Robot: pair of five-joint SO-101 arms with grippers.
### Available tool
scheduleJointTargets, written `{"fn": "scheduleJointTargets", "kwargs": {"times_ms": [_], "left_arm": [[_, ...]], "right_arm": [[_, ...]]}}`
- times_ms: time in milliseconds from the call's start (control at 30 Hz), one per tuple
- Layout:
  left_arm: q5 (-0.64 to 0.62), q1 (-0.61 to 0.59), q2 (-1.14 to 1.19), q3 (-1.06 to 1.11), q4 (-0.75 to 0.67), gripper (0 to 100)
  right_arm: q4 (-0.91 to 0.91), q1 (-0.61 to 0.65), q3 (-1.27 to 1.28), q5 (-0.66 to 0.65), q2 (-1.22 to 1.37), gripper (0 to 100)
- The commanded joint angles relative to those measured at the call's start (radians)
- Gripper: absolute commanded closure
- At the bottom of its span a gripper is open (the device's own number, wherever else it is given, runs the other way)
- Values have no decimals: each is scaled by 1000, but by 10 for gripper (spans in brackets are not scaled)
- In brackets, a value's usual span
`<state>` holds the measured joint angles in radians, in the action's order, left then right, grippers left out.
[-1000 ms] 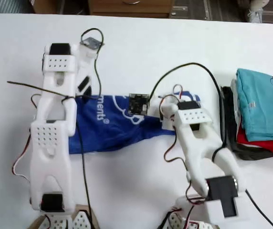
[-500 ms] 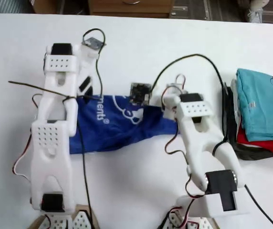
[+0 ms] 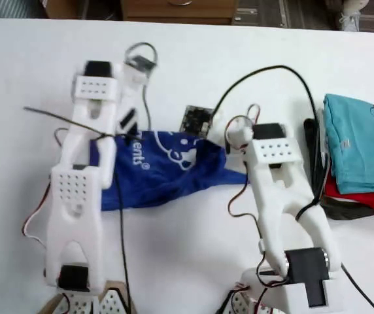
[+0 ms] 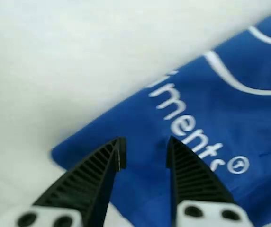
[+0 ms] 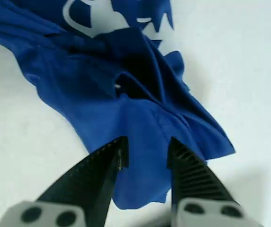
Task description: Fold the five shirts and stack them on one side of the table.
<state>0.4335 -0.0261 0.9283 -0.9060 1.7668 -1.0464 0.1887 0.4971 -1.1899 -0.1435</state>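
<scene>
Both arms have shifted slightly rightward, bunching the blue shirt (image 3: 167, 173) shorter at mid-table; soft and limp, it is likely best pinched at its hems, where the left gripper (image 4: 145, 146) and right gripper (image 5: 146, 146) hover, fingers apart, over its left corner and crumpled right end.

The stack of folded shirts (image 3: 360, 154) runs off the frame's right edge (lower layers barely readable). At centre, the left arm (image 3: 76, 190) and right arm (image 3: 278, 186) hide both ends of the blue shirt (image 3: 167, 173).
</scene>
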Motion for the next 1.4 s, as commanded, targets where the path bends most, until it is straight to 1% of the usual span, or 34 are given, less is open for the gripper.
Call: {"fn": "scheduleJointTargets", "kwargs": {"times_ms": [0, 133, 200, 400, 533, 633, 733, 867, 967, 1067, 1167, 1267, 1367], "left_arm": [[-20, 69, -21, 71, 18, 834], [-44, 81, -21, 108, 17, 834], [-46, 74, -21, 110, 17, 834], [-41, 18, -20, 131, -5, 834], [-41, -28, -18, 84, -40, 832], [-18, -60, -18, 42, -31, 832], [11, -101, -17, 16, -38, 832], [51, -158, -9, -15, -77, 832], [52, -196, -21, -18, -89, 832], [48, -235, -11, -77, -80, 832], [40, -270, -15, -117, -78, 832], [32, -296, -17, -148, -35, 832], [32, -318, -11, -165, -5, 832]], "right_arm": [[35, 16, 61, 20, -53, 858], [174, 8, 189, 18, -53, 858], [213, 7, 236, 18, -53, 858], [216, 4, 304, 17, -54, 858], [214, -12, 330, 15, -58, 858], [191, -16, 334, 14, -64, 858], [194, -13, 287, -17, -64, 858], [179, 13, 169, -8, -64, 858], [90, 45, 48, 31, -77, 858], [16, 97, -37, 71, -81, 858], [18, 142, -38, 78, -53, 858], [19, 166, -43, 80, 5, 858], [85, 162, -43, 80, 71, 858]]}}
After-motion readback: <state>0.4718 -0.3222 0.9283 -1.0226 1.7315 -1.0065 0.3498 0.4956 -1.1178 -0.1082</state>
